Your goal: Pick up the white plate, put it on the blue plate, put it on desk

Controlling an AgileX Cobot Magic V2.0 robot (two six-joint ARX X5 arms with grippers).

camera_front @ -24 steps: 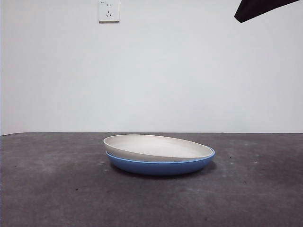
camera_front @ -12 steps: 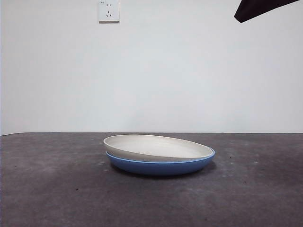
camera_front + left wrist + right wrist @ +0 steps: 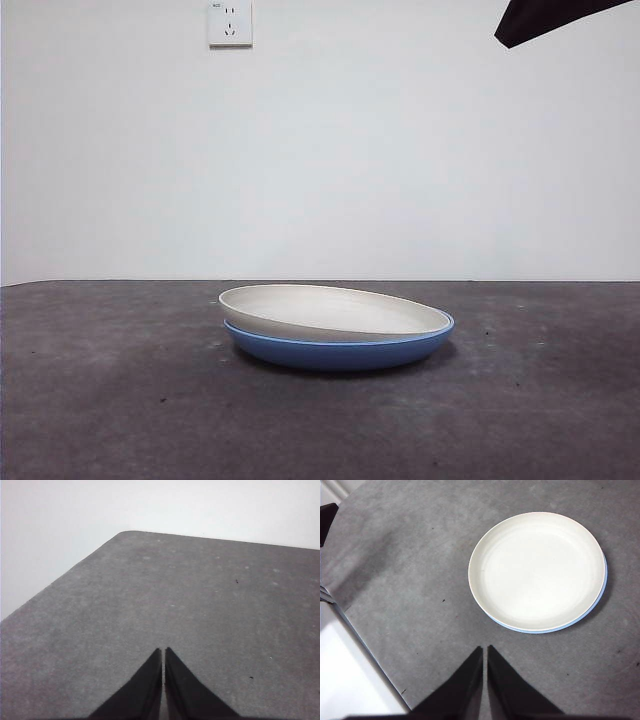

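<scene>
White plate resting tilted inside the blue plate — both grippers closed and empty, well clear of the stack.

Reading left to right: the left gripper (image 3: 163, 652) is hanging over bare desk (image 3: 200, 605), jaws pressed together on nothing; the white plate (image 3: 330, 310) is sitting on the blue plate (image 3: 340, 352) near the desk's centre, its left rim riding higher than its right, so it is not nesting flat; the right gripper (image 3: 484, 650) is hovering high above and beside the stack, jaws likewise together. The likely risk — a pinch on the raised, low rim could be slipping off or dragging the blue plate along, since the two rims are touching.
</scene>
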